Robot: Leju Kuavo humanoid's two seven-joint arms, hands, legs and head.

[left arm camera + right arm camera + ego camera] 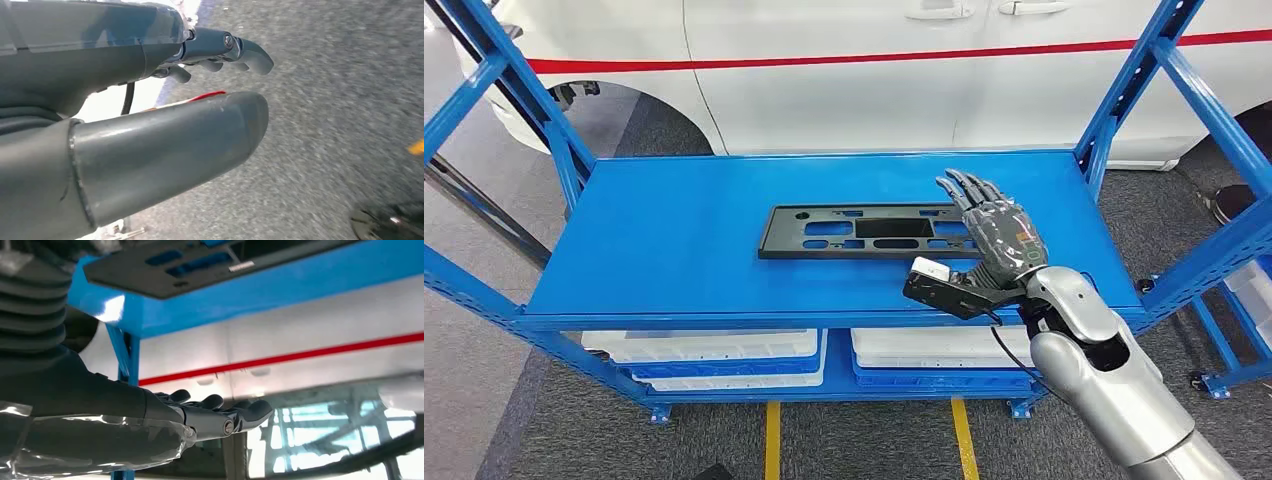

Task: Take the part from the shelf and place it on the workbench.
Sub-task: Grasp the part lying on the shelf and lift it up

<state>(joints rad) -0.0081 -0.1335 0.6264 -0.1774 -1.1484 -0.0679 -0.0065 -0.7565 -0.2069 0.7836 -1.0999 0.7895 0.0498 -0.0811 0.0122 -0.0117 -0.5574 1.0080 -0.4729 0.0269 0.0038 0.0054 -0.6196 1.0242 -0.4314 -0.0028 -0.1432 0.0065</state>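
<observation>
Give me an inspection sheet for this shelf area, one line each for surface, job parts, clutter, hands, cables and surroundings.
Surface: blue shelf, flat top deck.
Job's things: black part lying flat on the shelf, not lifted.
Clutter: nothing seen on the deck.
Hands: right hand open, fingers apart over the part's right end; left hand holds nothing, above grey floor.
Cables: black cable at the right wrist.
Surroundings: white car with red stripe behind; white bins on the lower level.
</observation>
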